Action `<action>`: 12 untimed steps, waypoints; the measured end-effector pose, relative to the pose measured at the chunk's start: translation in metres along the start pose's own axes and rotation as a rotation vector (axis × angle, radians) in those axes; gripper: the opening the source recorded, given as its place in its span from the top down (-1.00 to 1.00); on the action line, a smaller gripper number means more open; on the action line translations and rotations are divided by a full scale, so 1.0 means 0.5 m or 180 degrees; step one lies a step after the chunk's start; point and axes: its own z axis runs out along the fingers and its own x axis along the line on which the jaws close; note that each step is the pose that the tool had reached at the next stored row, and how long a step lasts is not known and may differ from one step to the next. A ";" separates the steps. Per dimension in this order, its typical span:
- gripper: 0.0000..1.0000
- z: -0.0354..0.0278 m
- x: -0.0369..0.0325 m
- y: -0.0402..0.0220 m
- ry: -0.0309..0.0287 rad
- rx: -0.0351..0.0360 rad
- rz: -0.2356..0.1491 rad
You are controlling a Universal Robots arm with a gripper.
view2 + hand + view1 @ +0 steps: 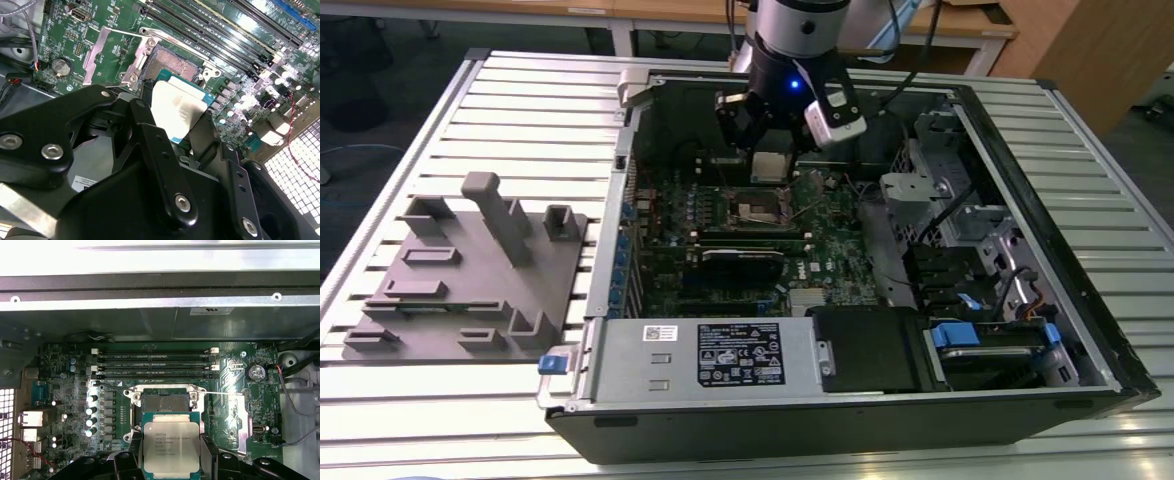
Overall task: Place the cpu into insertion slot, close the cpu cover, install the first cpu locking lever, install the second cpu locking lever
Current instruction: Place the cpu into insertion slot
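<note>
On a table [400, 420] of pale metal slats, in the exterior view, a grey moulded fixture [467, 270] sits at the exterior view's left. Just beside it, an open black computer case [854, 425] lies on its side with its green motherboard [834, 255] facing up. Wooden desks [961, 25] stand beyond the table on a dark floor.

A blue tab [556, 363] juts from the case's near corner. Next to it, the grey power supply [620, 368] carries a white barcode sticker [660, 333] and a black label [740, 357] of white print. A long black expansion card [744, 255] crosses the board, and drive bays [987, 340] with blue clips fill the end at the exterior view's right. The chip's metal top bears a few lines of fine print in the first wrist view.

The arm comes down into the case from the far side. Its gripper [771, 162] is closed on the cpu [171, 447], with a black finger [134, 452] pressed to each of two opposite edges. The cpu hangs clear of the board, near the insertion slot [165, 401] but not in it. The slot lies open and bare, and in the second wrist view the cpu cover [94, 56] is swung back beside it.
</note>
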 end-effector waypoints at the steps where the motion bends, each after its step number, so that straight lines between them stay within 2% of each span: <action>1: -0.08 0.000 0.000 0.000 0.0000 -0.0001 0.0000; 12: -0.08 0.005 0.000 0.000 0.0000 -0.0001 0.0000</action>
